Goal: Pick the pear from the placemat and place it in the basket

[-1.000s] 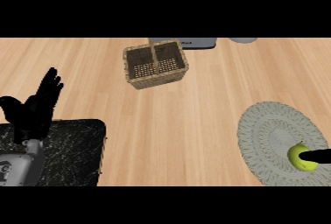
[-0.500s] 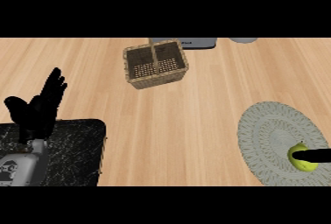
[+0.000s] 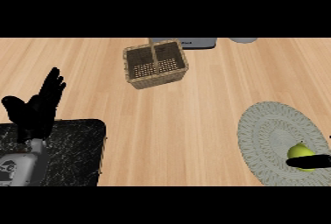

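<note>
Apparently the right hand [image 3: 311, 162] touches the pear [image 3: 298, 150] on the placemat [image 3: 268, 131], grip unclear; left hand [image 3: 37, 110] rests spread.

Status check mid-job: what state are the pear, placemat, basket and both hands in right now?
pear: on the placemat, partly covered by the right hand, not yet in the basket.
placemat: flat on the counter, carrying the pear.
basket: upright, no pear in it.
right hand: across the pear's lower side; grip cannot be told.
left hand: open, resting at the view's left.
</note>
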### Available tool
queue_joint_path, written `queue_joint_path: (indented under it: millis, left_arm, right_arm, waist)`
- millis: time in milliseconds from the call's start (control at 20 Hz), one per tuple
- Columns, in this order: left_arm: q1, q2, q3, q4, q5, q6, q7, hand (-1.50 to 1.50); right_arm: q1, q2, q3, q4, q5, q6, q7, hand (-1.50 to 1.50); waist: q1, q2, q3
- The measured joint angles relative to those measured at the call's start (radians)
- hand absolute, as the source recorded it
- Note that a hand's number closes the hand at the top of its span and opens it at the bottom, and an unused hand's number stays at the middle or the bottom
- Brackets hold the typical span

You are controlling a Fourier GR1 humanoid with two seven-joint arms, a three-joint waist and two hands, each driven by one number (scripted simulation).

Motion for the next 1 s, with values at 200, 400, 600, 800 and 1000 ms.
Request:
queue_joint_path:
  millis: [200,400,600,800,1000]
  left_arm:
    - [-0.014,-0.006,0.016,0.023,-0.011,-0.016,-0.008,0.00]
    - [-0.007,-0.030,0.020,0.032,-0.033,-0.015,-0.026,0.00]
    - [0.010,-0.036,0.026,-0.004,-0.039,-0.027,-0.010,0.00]
    - [0.022,-0.038,0.037,-0.023,-0.045,-0.037,-0.002,0.00]
    - [0.034,-0.042,0.040,-0.040,-0.051,-0.041,0.003,0.00]
  right_arm:
    - [-0.013,0.026,-0.022,0.061,0.026,0.010,-0.030,-1.50]
    - [-0.031,0.037,-0.050,0.095,0.040,0.035,-0.046,-1.50]
    - [-0.040,0.075,-0.045,0.120,0.072,0.033,-0.062,-1.50]
    - [-0.044,0.093,-0.056,0.128,0.081,0.048,-0.067,-1.50]
    - [-0.055,0.099,-0.066,0.164,0.069,0.078,-0.100,1.50]
  waist:
    - [0.000,0.000,0.000]
    - [0.000,0.000,-0.001]
    - [0.001,-0.002,-0.003]
    - [0.001,-0.004,-0.006]
    - [0.001,-0.007,-0.013]
